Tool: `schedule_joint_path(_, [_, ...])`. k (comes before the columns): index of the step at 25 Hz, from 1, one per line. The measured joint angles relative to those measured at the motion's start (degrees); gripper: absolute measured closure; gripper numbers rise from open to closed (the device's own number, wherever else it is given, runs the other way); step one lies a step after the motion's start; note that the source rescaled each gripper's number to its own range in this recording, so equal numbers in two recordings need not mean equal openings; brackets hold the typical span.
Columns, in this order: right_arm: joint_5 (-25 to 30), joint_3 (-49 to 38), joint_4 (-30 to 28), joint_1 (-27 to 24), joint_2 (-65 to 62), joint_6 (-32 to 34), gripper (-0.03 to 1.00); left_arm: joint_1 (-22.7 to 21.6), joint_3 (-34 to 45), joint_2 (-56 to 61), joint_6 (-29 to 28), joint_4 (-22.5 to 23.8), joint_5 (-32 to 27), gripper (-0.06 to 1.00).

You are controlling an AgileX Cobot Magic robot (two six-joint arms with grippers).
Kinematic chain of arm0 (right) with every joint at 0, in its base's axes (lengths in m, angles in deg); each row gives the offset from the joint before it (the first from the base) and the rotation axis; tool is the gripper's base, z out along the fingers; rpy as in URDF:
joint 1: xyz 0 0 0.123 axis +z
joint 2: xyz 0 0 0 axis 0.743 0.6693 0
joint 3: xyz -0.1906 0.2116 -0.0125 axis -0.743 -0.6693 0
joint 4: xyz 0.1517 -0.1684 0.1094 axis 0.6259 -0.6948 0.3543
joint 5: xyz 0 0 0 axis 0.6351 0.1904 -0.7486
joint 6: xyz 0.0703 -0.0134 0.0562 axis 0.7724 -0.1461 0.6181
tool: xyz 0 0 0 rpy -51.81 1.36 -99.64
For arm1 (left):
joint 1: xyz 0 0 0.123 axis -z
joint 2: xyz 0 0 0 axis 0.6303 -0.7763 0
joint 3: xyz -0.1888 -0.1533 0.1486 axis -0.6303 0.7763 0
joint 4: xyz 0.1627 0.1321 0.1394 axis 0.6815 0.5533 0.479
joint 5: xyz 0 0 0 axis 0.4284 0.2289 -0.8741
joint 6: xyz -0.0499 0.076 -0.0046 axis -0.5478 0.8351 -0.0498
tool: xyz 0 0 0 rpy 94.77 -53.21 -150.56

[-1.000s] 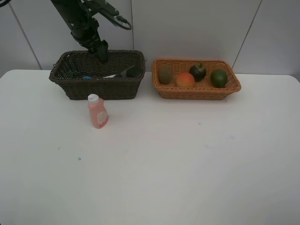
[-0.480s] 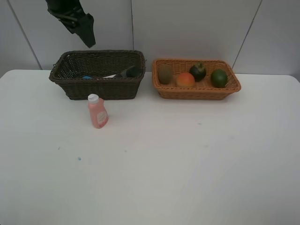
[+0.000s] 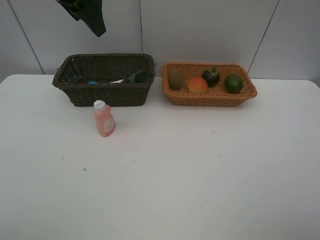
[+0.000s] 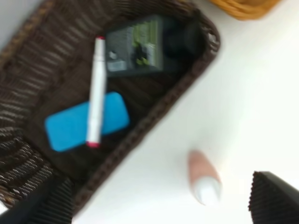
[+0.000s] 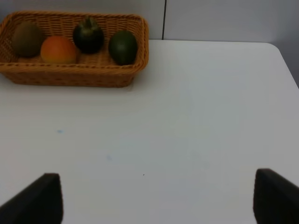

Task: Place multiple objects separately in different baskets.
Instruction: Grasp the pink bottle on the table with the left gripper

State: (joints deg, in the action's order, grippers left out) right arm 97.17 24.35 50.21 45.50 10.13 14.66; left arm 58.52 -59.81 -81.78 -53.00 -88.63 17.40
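1. left pincer (image 3: 95,22) raised above dark basket (image 3: 103,80), released, empty
2. right pincer (image 5: 154,196) released, empty
3. pink bottle (image 3: 104,119) upright on tabletop (image 3: 200,170) (just before dark basket)
4. light basket (image 3: 209,85) holds four fruits

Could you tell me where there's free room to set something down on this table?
The whole table in front of both baskets is bare, apart from the pink bottle near the dark basket. The orange basket is crowded with four fruits.

Woven wicker baskets (image 3: 103,80); smooth matt white table (image 3: 200,175).
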Motion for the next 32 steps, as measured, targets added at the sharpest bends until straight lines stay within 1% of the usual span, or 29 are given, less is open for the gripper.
schedule_joint_path(4, [0.0,0.0,0.0,0.0,0.0,0.0,-0.02,0.5,7.3,3.3,-2.5,0.7,0.1,-0.05])
schedule_joint_path(9, [0.0,0.0,0.0,0.0,0.0,0.0,-0.02,0.5,16.5,7.0,-3.9,0.7,0.2,-0.05])
schedule_joint_path(16, [0.0,0.0,0.0,0.0,0.0,0.0,-0.02,0.5,25.0,8.4,-5.1,0.0,0.2,-0.05])
schedule_joint_path(19, [0.0,0.0,0.0,0.0,0.0,0.0,-0.02,0.5,27.1,8.4,-6.5,-0.5,0.1,-0.05])
schedule_joint_path(22, [0.0,0.0,0.0,0.0,0.0,0.0,-0.02,0.5,28.8,8.4,-6.9,-2.1,0.2,-0.05])
schedule_joint_path(25, [0.0,0.0,0.0,0.0,0.0,0.0,-0.02,0.6,30.5,8.4,-7.0,-2.5,1.7,-0.05])
schedule_joint_path(29, [0.0,0.0,0.0,0.0,0.0,0.0,-0.02,0.6,30.9,6.4,-7.0,-2.6,2.9,-0.05])
schedule_joint_path(32, [0.0,0.0,0.0,0.0,0.0,0.0,-0.02,0.6,30.9,4.0,-7.0,-2.6,5.6,-0.05])
